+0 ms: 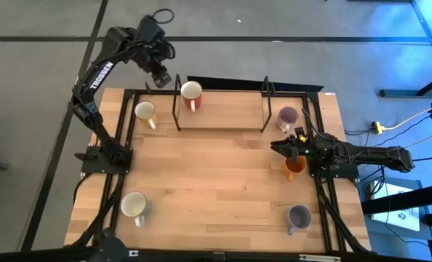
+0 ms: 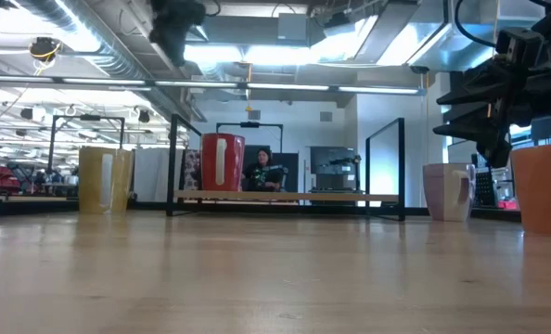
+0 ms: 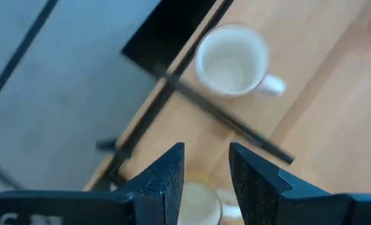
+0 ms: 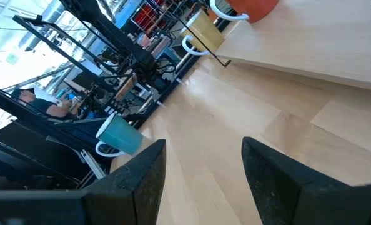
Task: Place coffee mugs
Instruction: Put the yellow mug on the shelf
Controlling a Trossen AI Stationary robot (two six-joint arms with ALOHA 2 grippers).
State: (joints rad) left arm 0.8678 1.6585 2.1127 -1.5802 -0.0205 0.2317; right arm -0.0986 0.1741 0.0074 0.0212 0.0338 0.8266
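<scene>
Six mugs on the table (image 1: 216, 182); left end effector (image 1: 160, 76) part open high behind the yellow mug, right end effector (image 1: 280, 148) open beside the orange mug (image 1: 294, 167), probably to grasp.

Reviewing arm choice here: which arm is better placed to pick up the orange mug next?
Probably the right. The right hand, open, hangs right next to the orange mug at the table's right edge. The left hand is raised over the far-left corner, across the table.

Six mugs stand upright on the desk: red mug (image 1: 191, 92) and yellow mug (image 1: 145, 112) at the back, teal mug (image 1: 134, 205) front left, purple mugs (image 1: 287, 116) (image 1: 299, 216) and orange mug (image 1: 294, 167) along the right.
</scene>
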